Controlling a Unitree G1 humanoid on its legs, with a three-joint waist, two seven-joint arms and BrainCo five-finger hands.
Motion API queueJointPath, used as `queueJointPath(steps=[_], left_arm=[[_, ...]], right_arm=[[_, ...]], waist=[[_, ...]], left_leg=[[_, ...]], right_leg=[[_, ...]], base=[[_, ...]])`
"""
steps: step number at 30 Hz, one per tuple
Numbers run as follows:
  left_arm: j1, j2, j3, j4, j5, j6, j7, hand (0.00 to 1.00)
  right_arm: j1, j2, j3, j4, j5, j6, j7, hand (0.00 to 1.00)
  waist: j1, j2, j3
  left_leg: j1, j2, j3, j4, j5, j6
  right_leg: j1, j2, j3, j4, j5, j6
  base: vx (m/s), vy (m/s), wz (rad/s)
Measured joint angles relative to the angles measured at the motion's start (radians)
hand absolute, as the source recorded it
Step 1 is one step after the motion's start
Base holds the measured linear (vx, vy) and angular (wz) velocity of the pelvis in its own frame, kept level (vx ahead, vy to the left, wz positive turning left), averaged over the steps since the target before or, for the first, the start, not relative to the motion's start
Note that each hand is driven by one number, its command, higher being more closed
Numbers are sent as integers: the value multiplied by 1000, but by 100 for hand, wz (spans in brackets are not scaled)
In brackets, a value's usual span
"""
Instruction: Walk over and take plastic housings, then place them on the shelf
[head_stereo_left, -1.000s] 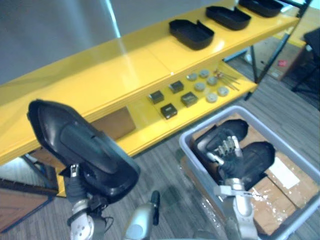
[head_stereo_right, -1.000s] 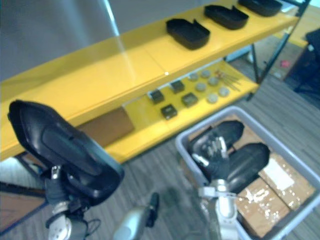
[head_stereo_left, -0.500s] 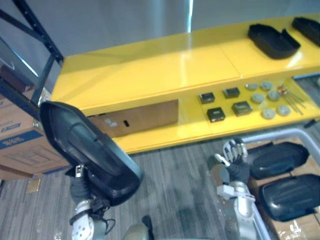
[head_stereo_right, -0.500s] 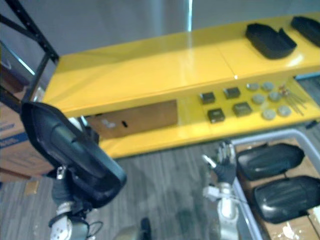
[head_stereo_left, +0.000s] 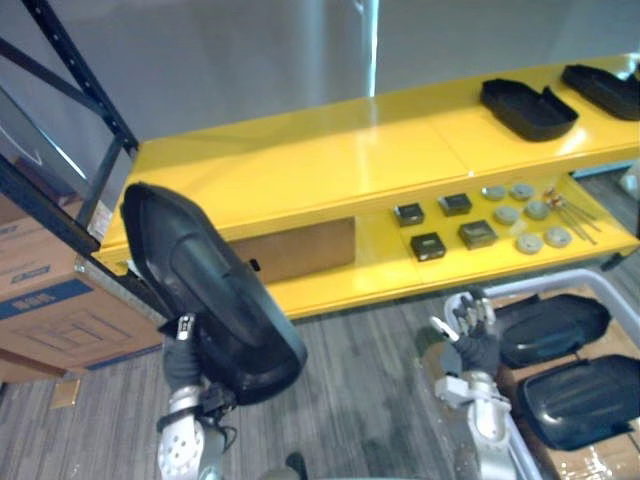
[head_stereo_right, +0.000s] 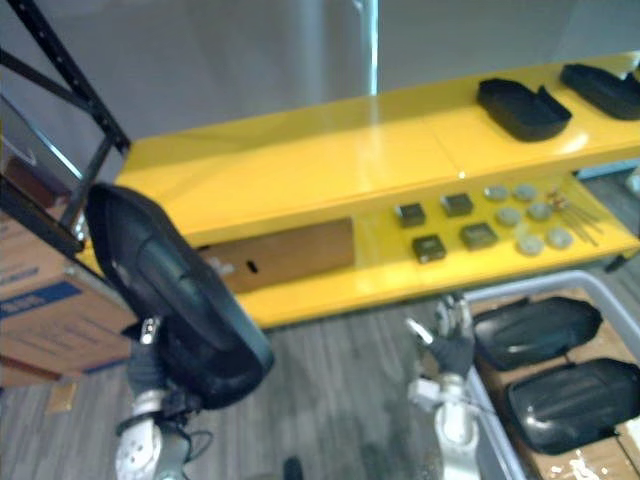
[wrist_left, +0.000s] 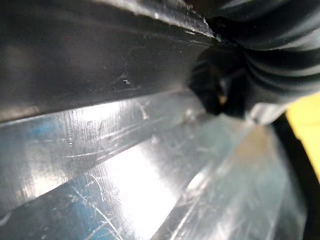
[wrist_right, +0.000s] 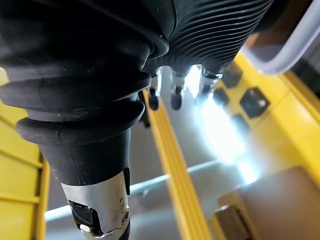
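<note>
yellow shelf (head_stereo_left: 330, 165) is lying ahead of the left hand (head_stereo_left: 183, 360). black plastic housing (head_stereo_left: 205, 290) is standing upright above that hand; the hand is gripping it. right hand (head_stereo_left: 473, 340) is hanging spread, empty. advised: levelling the housing before lowering it.

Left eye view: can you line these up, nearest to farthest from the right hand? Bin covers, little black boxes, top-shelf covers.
1. Bin covers, beside the right hand in the grey bin.
2. Little black boxes, ahead on the lower shelf.
3. Top-shelf covers, far right on the top shelf.
</note>
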Motion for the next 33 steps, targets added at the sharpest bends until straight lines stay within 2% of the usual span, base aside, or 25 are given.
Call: queueJointPath(steps=[1, 2, 3, 5, 6, 9, 10, 12, 14, 15, 16, 18, 19, 20, 21, 22, 23, 24, 25, 26, 27, 28, 30, 32, 33], left_arm=[[-13, 7, -6, 0, 0, 0, -4, 100], [-32, 20, -7, 1, -1, 1, -4, 100], [-51, 44, -9, 5, -9, 2, -3, 100], [-65, 55, -11, 8, -8, 4, -1, 100], [-65, 51, -13, 13, -5, 8, 14, 100], [-50, 5, -37, 11, -5, 22, 26, 100], [-50, -1, -48, 11, -5, 30, 27, 100], [-49, 5, -65, 11, -5, 44, 29, 100], [-42, 8, -65, 11, -5, 46, 35, 100], [-37, 8, -58, 11, -6, 46, 37, 100], [-25, 7, -44, 11, -10, 46, 43, 100], [-4, 7, -23, 12, -10, 46, 44, 100], [4, 8, -17, 12, -10, 46, 43, 100], [13, 4, -16, 13, -9, 46, 40, 100], [14, 3, -17, 12, -6, 45, 32, 100], [13, 2, -17, 11, -5, 45, 30, 100], [16, 1, -15, 8, 2, 41, 31, 100], [17, -2, -12, 8, 21, 40, 34, 100], [20, -1, -2, 8, 32, 40, 35, 100], [23, -3, 15, 5, 36, 36, 34, 100], [23, -3, 22, 5, 37, 35, 34, 100], [23, -2, 29, 4, 47, 33, 34, 100], [21, 2, 32, 0, 115, 31, 34, 100], [20, 12, 31, -11, 136, 29, 31, 100], [13, 23, 26, -20, 153, 29, 32, 100]], right_arm=[[8, 9, -10, -1, 0, 1, 2, 0], [25, 18, -29, -6, 1, 3, 7, 0], [66, 22, -53, -33, 2, 3, 21, 0], [105, 21, -65, -63, 1, 3, 44, 0], [107, 11, -68, -72, 1, 4, 58, 0], [108, -28, -70, -82, 0, 10, 95, 0], [104, -32, -71, -82, 0, 12, 96, 0], [104, -40, -77, -91, 3, 12, 96, 0], [102, -46, -86, -107, 18, 12, 102, 0], [102, -49, -87, -112, 24, 11, 112, 0], [109, -55, -87, -113, 24, 8, 119, 0], [114, -62, -87, -114, 28, 7, 131, 0], [111, -63, -88, -115, 28, 7, 133, 0], [110, -65, -91, -113, 32, 5, 132, 0], [99, -73, -95, -111, 50, 5, 131, 0], [92, -77, -95, -111, 55, 4, 131, 0], [78, -81, -88, -111, 70, -4, 129, 0], [64, -84, -76, -106, 80, -21, 120, 0], [48, -78, -61, -92, 84, -22, 111, 0], [24, -80, -1, -89, 86, -30, 92, 0], [12, -83, 20, -88, 81, -32, 86, 0], [-15, -86, 49, -83, 73, -32, 67, 0], [-59, -85, 55, -60, 68, -32, 25, 0], [-85, -77, 47, -50, 69, -33, 5, 0], [-86, -67, 39, -42, 68, -33, -5, 0]], waist=[[-1, -6, 10], [-8, -20, 22], [-25, -43, 29], [-30, -68, 27], [-41, -74, 26], [-39, -18, 24], [-39, -7, 22], [-40, -5, 22], [-36, -14, 28], [-31, -21, 33], [-21, -20, 38], [-12, -2, 50], [-10, -9, 54], [-10, 1, 51], [-11, 12, 55], [-10, 11, 62], [-2, 16, 75], [13, 26, 88], [21, 16, 93], [29, -4, 104], [39, -7, 106], [45, -9, 104], [47, -20, 74], [41, -26, 71], [23, -29, 69]], left_leg=[[-5, 4, -6, 0, -1, 0], [-10, 10, -13, -2, -1, -1], [-30, 6, -33, 7, -5, -9], [-48, -12, -49, 20, -10, -19], [-56, -18, -57, 20, -7, -28], [-58, 13, -58, -6, 20, -57], [-58, 22, -59, -4, 20, -60], [-60, 36, -56, 33, 3, -61], [-103, 48, -52, 178, -50, -34], [-137, 55, -51, 282, -74, -9], [-200, 78, -52, 469, -95, 24], [-237, 109, -56, 602, -97, 23], [-239, 106, -56, 608, -108, 25], [-228, 91, -60, 581, -149, 9], [-232, 52, -82, 518, -173, 2], [-233, 26, -91, 476, -174, 2], [-235, -12, -114, 380, -162, -15], [-226, -31, -144, 309, -109, -31], [-202, -45, -132, 302, -118, -32], [-198, -51, -118, 354, -163, -25], [-203, -44, -107, 393, -190, -17], [-211, -25, -91, 470, -240, 8], [-207, -18, -49, 495, -295, 28], [-157, -29, -19, 439, -296, 36], [-102, -37, -8, 385, -280, 49]], right_leg=[[-22, 8, 34, 16, -51, -5], [-39, 29, 81, -19, -77, 7], [-37, 55, 125, -128, -56, 26], [-27, 58, 125, -240, -6, 37], [-17, 58, 123, -276, 12, 92], [3, 97, 99, -337, 48, 90], [12, 110, 93, -344, 50, 89], [36, 117, 88, -342, 46, 84], [60, 117, 90, -333, 34, 69], [72, 116, 91, -323, 20, 67], [101, 116, 93, -318, 1, 64], [149, 125, 101, -335, -5, 54], [159, 123, 108, -342, -15, 45], [166, 113, 112, -346, -26, 50], [165, 100, 118, -348, -27, 50], [165, 90, 121, -350, -29, 50], [166, 77, 128, -352, -45, 47], [169, 74, 150, -346, -71, 66], [170, 58, 162, -335, -84, 68], [180, 56, 185, -331, -94, 56], [185, 56, 196, -330, -87, 66], [202, 59, 226, -331, -74, 84], [167, 50, 253, -280, -72, 87], [87, 28, 242, -132, -66, 89], [43, 6, 224, -14, -71, 88]], base=[[-67, 12, 13], [-105, -17, 32], [-86, -36, 44], [-6, -76, 41], [74, -104, 26], [166, -87, 14], [191, -78, 17], [167, -65, 21], [111, -40, 12], [93, -99, -7], [112, -111, -13], [83, -61, -14], [87, 11, -2], [83, 65, 17], [71, 72, 22], [37, 117, 17], [45, 217, -5], [39, 194, -17], [92, 212, -26], [88, 103, -29], [166, 178, -42], [204, 205, -51], [235, 219, -59], [155, 118, -45], [221, 117, -18]])
